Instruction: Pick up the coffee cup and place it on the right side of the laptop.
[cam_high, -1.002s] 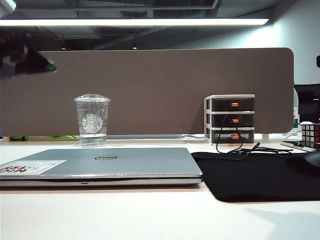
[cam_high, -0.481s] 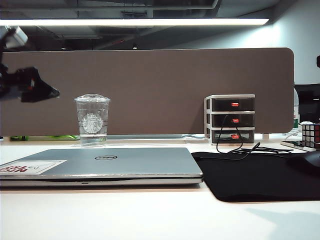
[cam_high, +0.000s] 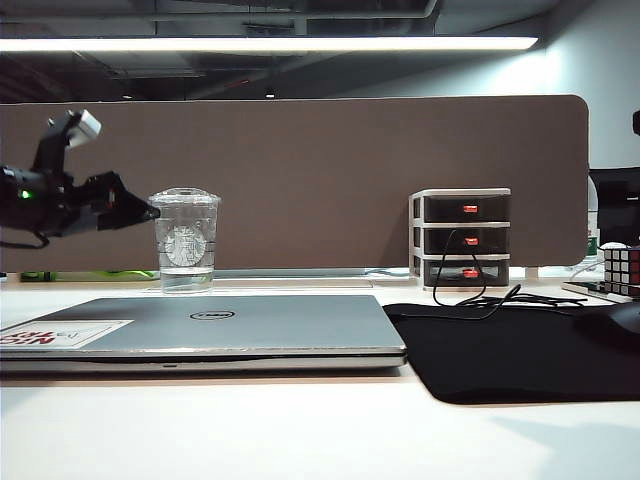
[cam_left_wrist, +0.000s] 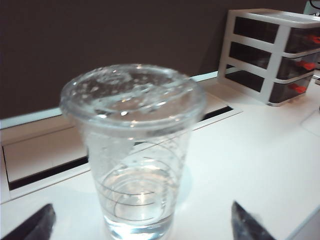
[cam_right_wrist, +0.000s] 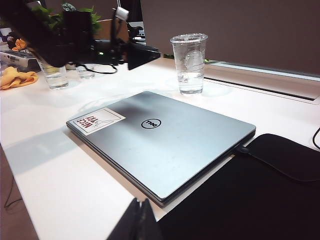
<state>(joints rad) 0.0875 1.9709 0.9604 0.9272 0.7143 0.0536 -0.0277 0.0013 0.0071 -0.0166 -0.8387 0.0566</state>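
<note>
- the coffee cup (cam_high: 185, 241) stands upright on the white desk (cam_high: 300, 430), behind the closed laptop (cam_high: 200, 330) toward its left end in the exterior view, with clear liquid low inside and its clear lid on.
- in the left wrist view the coffee cup (cam_left_wrist: 134, 150) fills the middle, droplets on the lid, and the desk shows bare around its foot.
- the left gripper (cam_high: 135, 208) hangs in the air just left of the cup at about lid height, its dark fingertips pointing at the cup's upper wall (whether the tip touches the plastic cannot be told from here).
- its jaws are spread wide and hold nothing: in the left wrist view the two dark fingertips (cam_left_wrist: 35, 226) sit far apart, one to each side of the cup's base, both clear of it.
- the right gripper (cam_right_wrist: 136, 220) is held in the air at the near edge of the desk, in front of the laptop (cam_right_wrist: 160, 145); its dark fingers look pressed together with no gap, nothing between them.
- a black mat (cam_high: 510, 350) lies just right of the laptop, with a small drawer unit (cam_high: 460, 238) behind it against the brown partition (cam_high: 330, 170).
</note>
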